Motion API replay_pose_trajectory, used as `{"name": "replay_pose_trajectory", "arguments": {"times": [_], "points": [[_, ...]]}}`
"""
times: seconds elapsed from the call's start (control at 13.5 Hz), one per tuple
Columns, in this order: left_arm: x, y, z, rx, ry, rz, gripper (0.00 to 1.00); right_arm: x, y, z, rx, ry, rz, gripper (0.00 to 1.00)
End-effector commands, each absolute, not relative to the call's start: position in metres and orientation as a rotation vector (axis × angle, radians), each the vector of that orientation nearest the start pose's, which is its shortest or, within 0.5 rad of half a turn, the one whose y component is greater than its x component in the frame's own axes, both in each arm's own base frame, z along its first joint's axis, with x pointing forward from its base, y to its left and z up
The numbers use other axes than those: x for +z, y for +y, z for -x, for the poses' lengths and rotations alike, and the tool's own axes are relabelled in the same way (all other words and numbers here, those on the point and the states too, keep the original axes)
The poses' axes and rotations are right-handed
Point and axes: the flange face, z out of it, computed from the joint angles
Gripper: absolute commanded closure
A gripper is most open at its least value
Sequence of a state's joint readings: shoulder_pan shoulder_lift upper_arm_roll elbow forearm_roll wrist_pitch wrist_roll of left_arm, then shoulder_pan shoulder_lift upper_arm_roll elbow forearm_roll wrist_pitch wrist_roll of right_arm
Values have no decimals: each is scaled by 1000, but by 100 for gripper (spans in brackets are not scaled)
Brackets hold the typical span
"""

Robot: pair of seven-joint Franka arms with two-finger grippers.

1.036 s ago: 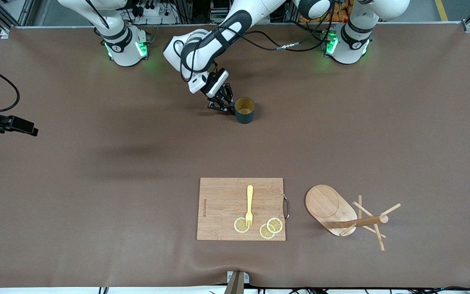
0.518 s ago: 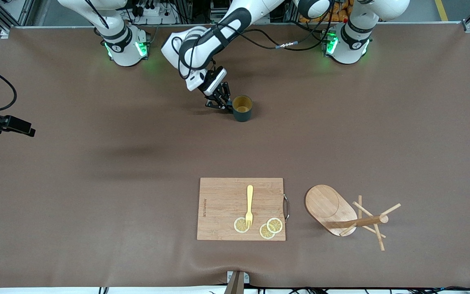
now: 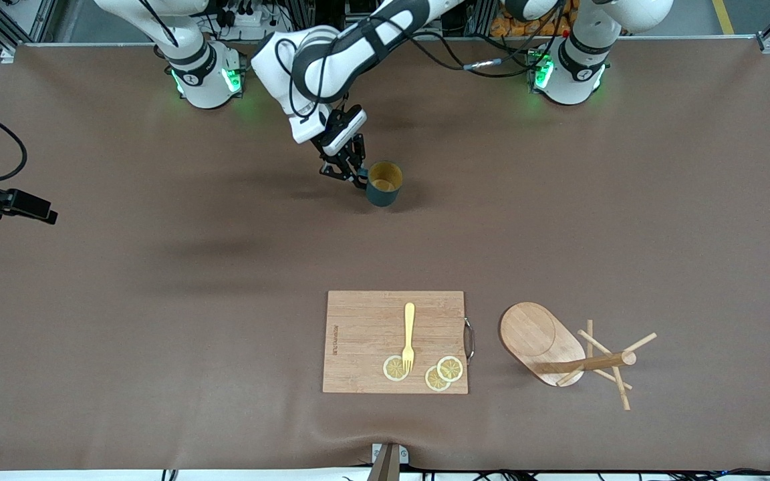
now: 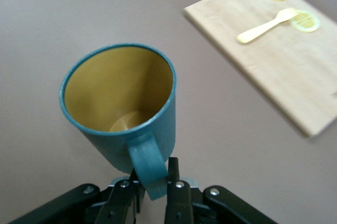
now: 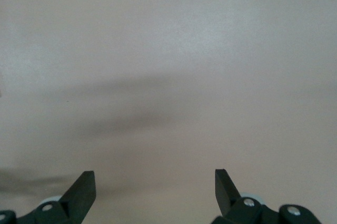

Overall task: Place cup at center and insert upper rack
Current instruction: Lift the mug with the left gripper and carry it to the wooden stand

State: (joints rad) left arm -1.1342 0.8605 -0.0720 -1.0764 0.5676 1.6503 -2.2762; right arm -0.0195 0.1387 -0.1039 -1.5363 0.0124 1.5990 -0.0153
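Note:
The cup [image 3: 383, 182], a dark teal mug with a yellowish-tan inside, is near the robots' bases, between the two. My left gripper [image 3: 357, 175] is shut on its side handle. In the left wrist view the cup [image 4: 118, 103] tilts away from the left gripper [image 4: 152, 182], with the handle pinched between the fingers. The upper rack [image 3: 559, 347], a light wooden mug tree, stands upright near the front camera, toward the left arm's end. My right gripper [image 3: 44, 212] is open and empty over bare table at the right arm's end; it also shows in the right wrist view [image 5: 155, 182].
A rectangular bamboo cutting board [image 3: 358, 334] lies beside the rack, with a yellow fork [image 3: 409, 334] and lemon slices [image 3: 395, 368] on it. The board [image 4: 274, 50] and fork [image 4: 263, 26] also show in the left wrist view. Brown table cloth covers the table.
My left gripper has carried the cup a short way toward the right arm's end of the table. The right gripper has barely moved.

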Motion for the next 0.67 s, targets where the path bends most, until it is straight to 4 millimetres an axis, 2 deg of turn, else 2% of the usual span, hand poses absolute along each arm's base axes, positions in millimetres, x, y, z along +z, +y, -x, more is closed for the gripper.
{"name": "replay_pose_trajectory", "arguments": {"times": [0.0, 0.3, 0.59], "points": [[372, -644, -368, -659, -1353, 2636, 100, 567, -68, -595, 109, 183, 3131, 0], [450, -602, -429, -468, -1404, 2788, 100, 568, -67, -595, 109, 183, 3131, 0], [500, -555, -481, -323, -1436, 2905, 100, 569, -67, -594, 105, 181, 3131, 0]]}}
